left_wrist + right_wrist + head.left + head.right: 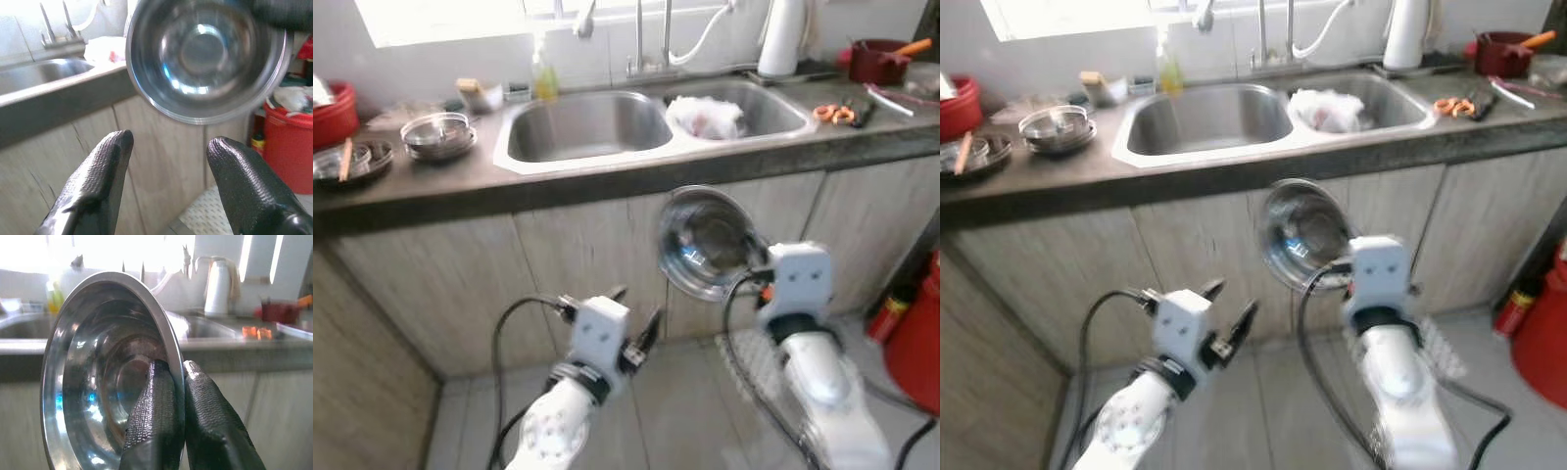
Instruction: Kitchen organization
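Note:
My right gripper (176,374) is shut on the rim of a shiny steel bowl (707,242), held on edge in front of the cabinet doors below the double sink (585,125). One finger lies inside the steel bowl (98,377), the other outside. My left gripper (631,313) stands open and empty, lower and to the left of the bowl, fingers (98,181) pointing toward the steel bowl (205,54). On the counter to the left sits a stack of steel dishes (437,135).
The right sink basin holds a white bag (705,116). A soap bottle (544,76), a white kettle (784,37), scissors (836,114) and a red pot (879,61) stand on the counter. A red bucket (917,338) sits on the floor at right.

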Controlling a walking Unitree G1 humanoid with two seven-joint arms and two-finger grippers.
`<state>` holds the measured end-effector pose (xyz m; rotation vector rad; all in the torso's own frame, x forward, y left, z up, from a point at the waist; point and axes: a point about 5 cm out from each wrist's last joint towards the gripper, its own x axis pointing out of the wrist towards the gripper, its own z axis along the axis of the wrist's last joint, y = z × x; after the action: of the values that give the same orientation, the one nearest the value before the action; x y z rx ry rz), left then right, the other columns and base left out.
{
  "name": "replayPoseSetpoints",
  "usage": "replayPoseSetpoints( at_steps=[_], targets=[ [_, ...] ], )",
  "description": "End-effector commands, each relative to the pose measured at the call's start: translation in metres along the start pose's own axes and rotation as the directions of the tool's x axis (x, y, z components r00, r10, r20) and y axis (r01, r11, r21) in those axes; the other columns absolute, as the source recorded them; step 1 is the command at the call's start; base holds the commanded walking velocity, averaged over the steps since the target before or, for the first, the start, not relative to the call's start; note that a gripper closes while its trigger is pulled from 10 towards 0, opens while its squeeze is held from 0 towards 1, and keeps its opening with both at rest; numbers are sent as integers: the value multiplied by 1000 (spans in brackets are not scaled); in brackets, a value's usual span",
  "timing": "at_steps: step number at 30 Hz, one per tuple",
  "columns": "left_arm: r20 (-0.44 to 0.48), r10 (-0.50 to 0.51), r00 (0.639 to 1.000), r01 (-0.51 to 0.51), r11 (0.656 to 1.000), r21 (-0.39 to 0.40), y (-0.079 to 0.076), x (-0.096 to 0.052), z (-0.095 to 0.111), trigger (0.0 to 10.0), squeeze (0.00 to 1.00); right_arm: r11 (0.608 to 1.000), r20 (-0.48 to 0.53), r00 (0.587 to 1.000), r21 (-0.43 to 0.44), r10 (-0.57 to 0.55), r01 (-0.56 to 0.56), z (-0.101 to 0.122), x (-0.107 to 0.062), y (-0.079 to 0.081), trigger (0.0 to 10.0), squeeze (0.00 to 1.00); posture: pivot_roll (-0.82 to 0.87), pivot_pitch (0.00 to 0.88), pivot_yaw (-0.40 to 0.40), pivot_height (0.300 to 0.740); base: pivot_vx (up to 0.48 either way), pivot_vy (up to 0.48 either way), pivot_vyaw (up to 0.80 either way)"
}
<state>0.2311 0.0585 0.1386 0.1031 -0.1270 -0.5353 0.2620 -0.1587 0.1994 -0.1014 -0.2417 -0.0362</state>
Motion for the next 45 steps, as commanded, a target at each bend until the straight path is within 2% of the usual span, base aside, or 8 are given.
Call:
replayPoseSetpoints(
  at_steps=[1,12,16,22,30,34,41,45],
  targets=[
    [1,33,999,-34,999,22,9,-2,0,10000,0,1000,56,998,10,25,-26,14,7,5,10000,0,75,45,29,740,390,0,0],
    [40,76,996,-78,996,45,24,7,10,10000,0,997,135,988,-23,76,-73,39,27,-1,10000,0,84,53,22,740,383,0,0],
    [46,78,996,-80,996,44,24,8,12,10000,0,993,221,968,2,116,-119,60,33,5,10000,0,82,57,20,740,375,0,0],
    [68,85,994,-88,995,42,24,10,19,10000,0,985,281,945,-9,166,-170,77,37,13,10000,0,81,58,20,740,377,0,0],
    [90,99,991,-103,994,46,28,12,26,10000,0,970,314,918,-70,242,-232,81,40,25,10000,0,88,61,14,740,377,0,0],
    [94,103,990,-108,993,49,30,13,26,10000,0,967,324,911,-78,256,-244,84,42,28,10000,0,88,60,12,740,371,0,767],
    [93,107,990,-112,992,50,30,13,27,10000,0,966,318,913,-81,257,-244,83,45,28,10000,0,85,59,12,740,374,0,792],
    [90,108,990,-113,992,54,30,13,27,10000,0,975,289,931,-48,223,-218,79,50,24,10000,0,87,62,13,740,374,0,0]
  ],
)
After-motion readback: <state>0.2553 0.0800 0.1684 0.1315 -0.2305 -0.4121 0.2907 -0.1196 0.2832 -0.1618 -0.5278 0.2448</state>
